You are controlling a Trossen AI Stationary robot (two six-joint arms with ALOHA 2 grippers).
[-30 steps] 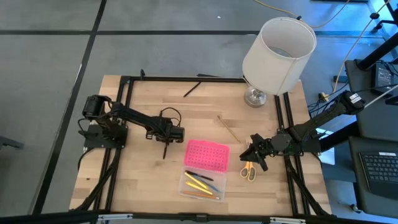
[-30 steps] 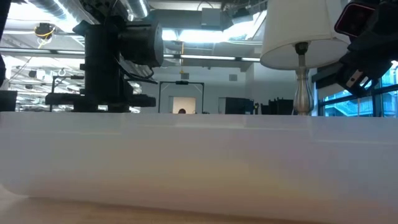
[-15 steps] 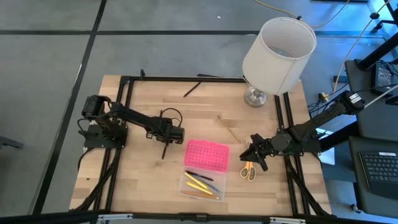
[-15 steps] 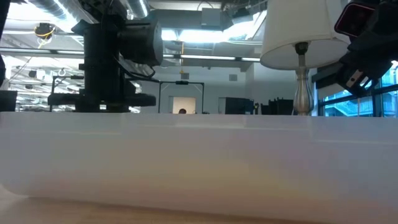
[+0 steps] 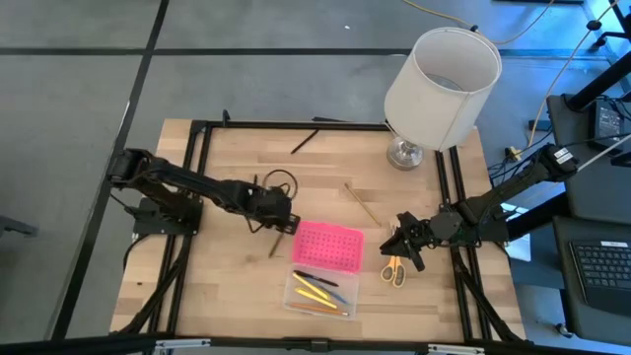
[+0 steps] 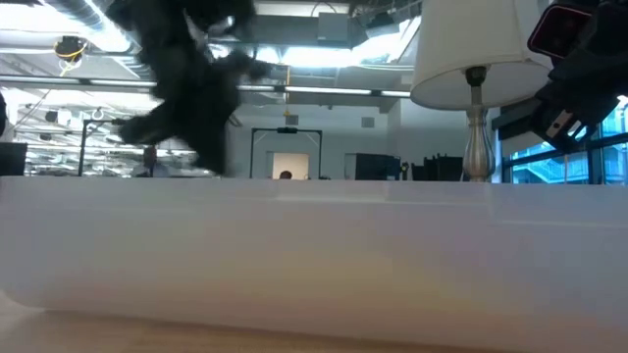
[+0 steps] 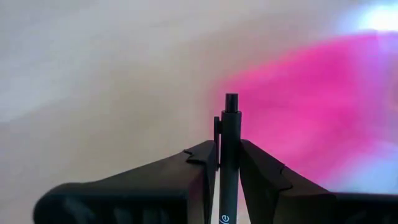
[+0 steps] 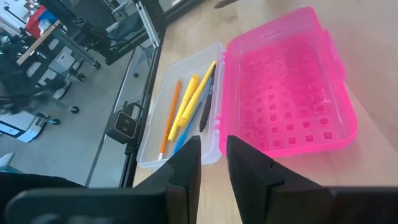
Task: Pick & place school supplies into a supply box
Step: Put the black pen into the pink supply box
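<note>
My left gripper (image 7: 228, 163) is clamped on 1 black pen (image 7: 229, 155), beside the pink lid (image 5: 326, 244) of the supply box (image 5: 320, 293). Carry it over the clear base, align lengthwise, lower, then release. My right gripper (image 5: 399, 244) waits near the scissors (image 5: 393, 270), fingers slightly apart, holding nothing.

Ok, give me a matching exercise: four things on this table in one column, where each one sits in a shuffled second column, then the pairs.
Things:
1. black pen
2. scissors
3. lamp
4. yellow pens

Places:
A. lying in the supply box's clear base
B. clamped between the left gripper's fingers
C. standing at the table's far right corner
D. flat on the wood just below the right gripper, beside the pink lid

Pairs: 1-B, 2-D, 3-C, 4-A
</note>
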